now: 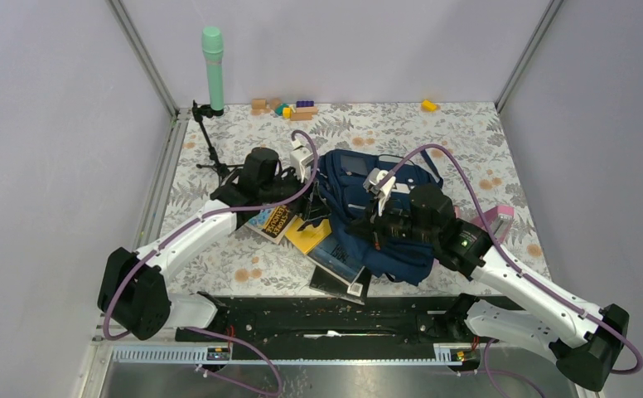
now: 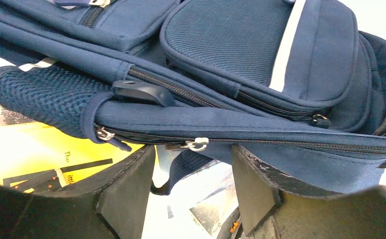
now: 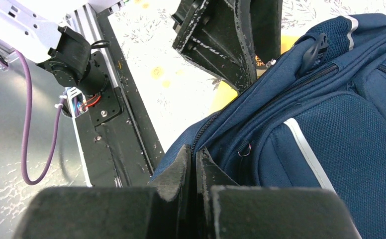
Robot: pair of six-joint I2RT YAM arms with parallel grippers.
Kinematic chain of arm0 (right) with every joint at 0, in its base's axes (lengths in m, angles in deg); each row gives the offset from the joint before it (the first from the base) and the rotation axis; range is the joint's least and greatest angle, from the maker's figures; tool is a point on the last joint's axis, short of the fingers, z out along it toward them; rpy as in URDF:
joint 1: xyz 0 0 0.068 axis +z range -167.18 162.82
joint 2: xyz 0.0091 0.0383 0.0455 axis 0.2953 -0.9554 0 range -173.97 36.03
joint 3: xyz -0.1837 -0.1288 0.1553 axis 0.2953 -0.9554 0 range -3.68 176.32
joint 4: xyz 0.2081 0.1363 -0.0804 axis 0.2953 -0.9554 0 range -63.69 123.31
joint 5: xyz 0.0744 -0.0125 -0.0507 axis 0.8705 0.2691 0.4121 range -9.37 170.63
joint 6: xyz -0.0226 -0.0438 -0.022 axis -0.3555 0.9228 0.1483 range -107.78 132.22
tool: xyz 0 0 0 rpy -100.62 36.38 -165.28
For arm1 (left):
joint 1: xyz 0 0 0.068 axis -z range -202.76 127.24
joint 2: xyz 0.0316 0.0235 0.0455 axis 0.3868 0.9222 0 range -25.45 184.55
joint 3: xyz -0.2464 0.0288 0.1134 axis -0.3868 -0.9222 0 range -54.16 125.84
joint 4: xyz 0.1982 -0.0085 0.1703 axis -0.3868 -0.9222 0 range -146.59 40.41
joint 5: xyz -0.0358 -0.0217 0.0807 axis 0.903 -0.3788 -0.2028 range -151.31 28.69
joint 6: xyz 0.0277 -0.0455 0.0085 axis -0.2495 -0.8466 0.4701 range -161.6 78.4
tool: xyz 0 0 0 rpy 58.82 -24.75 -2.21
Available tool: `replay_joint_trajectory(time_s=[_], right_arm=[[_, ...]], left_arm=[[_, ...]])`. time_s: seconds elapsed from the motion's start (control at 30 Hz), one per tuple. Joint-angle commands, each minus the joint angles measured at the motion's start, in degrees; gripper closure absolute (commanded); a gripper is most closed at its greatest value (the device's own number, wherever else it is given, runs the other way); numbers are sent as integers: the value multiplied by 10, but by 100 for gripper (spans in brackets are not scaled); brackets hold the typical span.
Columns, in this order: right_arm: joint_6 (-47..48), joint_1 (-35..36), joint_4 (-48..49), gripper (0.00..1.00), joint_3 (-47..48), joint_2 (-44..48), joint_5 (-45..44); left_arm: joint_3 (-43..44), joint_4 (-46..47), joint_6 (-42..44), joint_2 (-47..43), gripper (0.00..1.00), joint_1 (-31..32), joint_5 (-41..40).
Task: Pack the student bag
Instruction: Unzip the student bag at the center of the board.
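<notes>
The student bag point(image 1: 384, 199), navy with pale stripes, lies in the middle of the table, partly on top of several books. My left gripper point(image 1: 308, 197) is at the bag's left side. In the left wrist view it is open point(image 2: 192, 152), its fingers point(image 2: 126, 189) standing either side of a silver zip pull point(image 2: 197, 144) on the bag point(image 2: 260, 45). My right gripper point(image 1: 368, 224) is at the bag's left side too. In the right wrist view it is shut point(image 3: 197, 154) on the bag's fabric edge by the zip point(image 3: 216, 119).
A yellow book point(image 1: 310, 235), a dark-covered book point(image 1: 273, 222) and a dark book point(image 1: 339, 267) lie under the bag's left and near edge. A pink box point(image 1: 499, 217) sits to the right. A green cylinder on a stand point(image 1: 212, 70) and toy blocks point(image 1: 289, 108) stand at the back.
</notes>
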Motion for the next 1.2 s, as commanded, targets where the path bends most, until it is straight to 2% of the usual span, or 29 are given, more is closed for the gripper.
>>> replay_joint_trajectory(time_s=[0.0,0.07,0.13,0.27,0.4,0.67,0.7,1.17], right_arm=[[-8,3,105,100,15,31,51],[-9,3,105,100,14,30,55],[-9,3,105,100,15,29,60],[-12,3,107,100,15,28,64],[-15,3,110,100,11,26,65],[-14,3,111,100,5,23,57],[-14,3,110,100,4,23,54],[23,3,56,100,1,25,-6]], left_arm=[[24,11,4,5,41,-16,11],[18,22,1,3,46,-18,17],[17,26,-2,7,47,-18,24],[24,33,-15,22,61,-18,53],[23,38,-19,19,64,-18,58],[22,25,-5,2,98,-18,30],[23,22,-2,0,100,-18,27],[15,-20,51,-49,100,-18,1]])
